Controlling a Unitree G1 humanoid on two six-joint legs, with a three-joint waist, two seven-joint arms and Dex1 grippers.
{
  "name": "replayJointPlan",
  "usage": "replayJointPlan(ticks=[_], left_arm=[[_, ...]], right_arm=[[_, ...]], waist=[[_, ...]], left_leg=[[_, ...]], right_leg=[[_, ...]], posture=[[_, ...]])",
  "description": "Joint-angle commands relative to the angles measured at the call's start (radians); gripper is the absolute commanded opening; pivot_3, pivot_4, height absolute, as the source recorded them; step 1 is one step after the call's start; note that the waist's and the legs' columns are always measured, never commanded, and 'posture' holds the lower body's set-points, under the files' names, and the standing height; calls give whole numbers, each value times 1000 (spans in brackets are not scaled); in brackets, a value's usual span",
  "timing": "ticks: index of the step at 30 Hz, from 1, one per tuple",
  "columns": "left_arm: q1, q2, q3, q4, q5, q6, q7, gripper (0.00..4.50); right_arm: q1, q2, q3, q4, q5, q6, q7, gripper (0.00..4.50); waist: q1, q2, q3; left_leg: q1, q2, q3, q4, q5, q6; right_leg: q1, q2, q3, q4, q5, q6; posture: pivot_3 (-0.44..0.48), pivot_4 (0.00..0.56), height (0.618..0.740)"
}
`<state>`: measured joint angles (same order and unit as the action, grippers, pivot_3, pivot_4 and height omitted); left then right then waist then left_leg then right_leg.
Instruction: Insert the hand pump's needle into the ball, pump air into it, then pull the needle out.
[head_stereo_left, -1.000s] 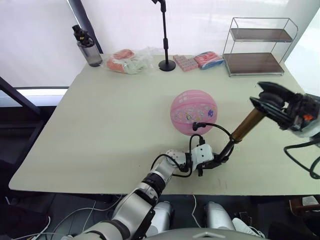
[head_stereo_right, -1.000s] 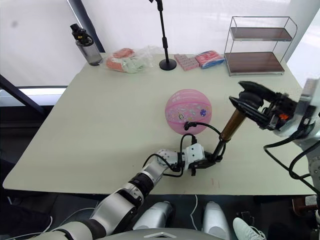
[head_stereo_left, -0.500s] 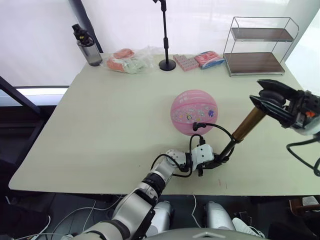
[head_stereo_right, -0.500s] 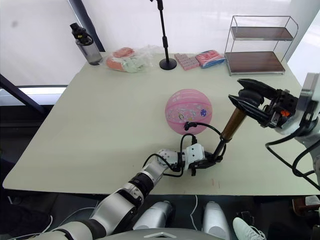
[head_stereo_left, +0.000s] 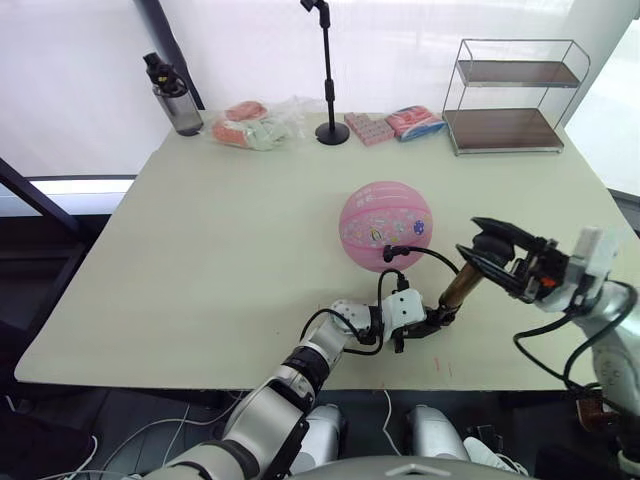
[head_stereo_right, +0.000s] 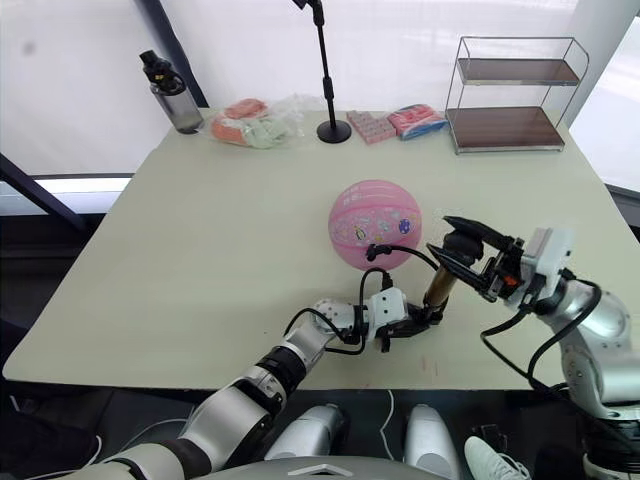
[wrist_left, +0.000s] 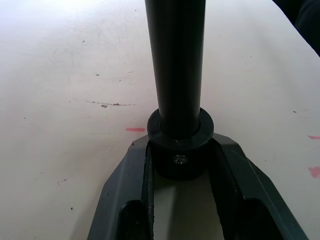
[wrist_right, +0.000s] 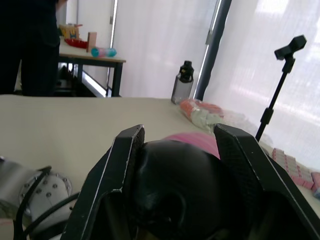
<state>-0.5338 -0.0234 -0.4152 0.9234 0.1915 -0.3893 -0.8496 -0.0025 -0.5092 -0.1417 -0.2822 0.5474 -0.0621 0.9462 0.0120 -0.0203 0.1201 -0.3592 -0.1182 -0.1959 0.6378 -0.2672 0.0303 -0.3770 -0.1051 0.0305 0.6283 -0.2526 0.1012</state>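
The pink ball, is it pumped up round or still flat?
Round. The ball stands on the table as a full sphere with a curved outline, while the hand pump's black hose arches up to its near side.

The right gripper (head_stereo_left: 493, 252) has pushed the hand pump (head_stereo_left: 458, 287)'s handle down.

One ball (head_stereo_left: 385, 225), one hand pump (head_stereo_left: 458, 287), two grippers, left (head_stereo_left: 428, 322) and right (head_stereo_left: 490, 252).
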Motion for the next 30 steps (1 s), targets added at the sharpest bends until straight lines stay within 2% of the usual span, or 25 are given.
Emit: replayJointPlan(ticks=[1,7,14,20,30], left_arm=[[55,36,-42,79,53,49,-11,1089],[57,36,-43,75,53,50,-10,1089],[55,34,-41,75,51,54,-8,1089],[56,33,-40,77,49,55,-12,1089],[57,33,-41,76,49,55,-15,1089]], right_arm=[[48,29,79,104,-119,-62,0,1914],[64,53,124,199,-183,-140,-5,1914],[63,27,112,128,-138,-109,-12,1914],[-1,-60,40,-54,7,31,-26,1914],[-128,-201,-162,-177,275,246,-48,1914]], waist=[[0,2,-1],[-1,2,-3],[0,2,-3],[2,5,-1],[2,7,3]], left_leg=[[0,0,0,0,0,0],[0,0,0,0,0,0],[0,0,0,0,0,0],[-1,0,0,0,0,0],[-3,-1,0,0,0,0]], right_leg=[[0,0,0,0,0,0],[0,0,0,0,0,0],[0,0,0,0,0,0],[0,0,0,0,0,0],[-1,-1,0,0,0,0]], posture=[[0,150,736],[0,150,736],[0,150,736],[0,150,736],[0,150,736]])
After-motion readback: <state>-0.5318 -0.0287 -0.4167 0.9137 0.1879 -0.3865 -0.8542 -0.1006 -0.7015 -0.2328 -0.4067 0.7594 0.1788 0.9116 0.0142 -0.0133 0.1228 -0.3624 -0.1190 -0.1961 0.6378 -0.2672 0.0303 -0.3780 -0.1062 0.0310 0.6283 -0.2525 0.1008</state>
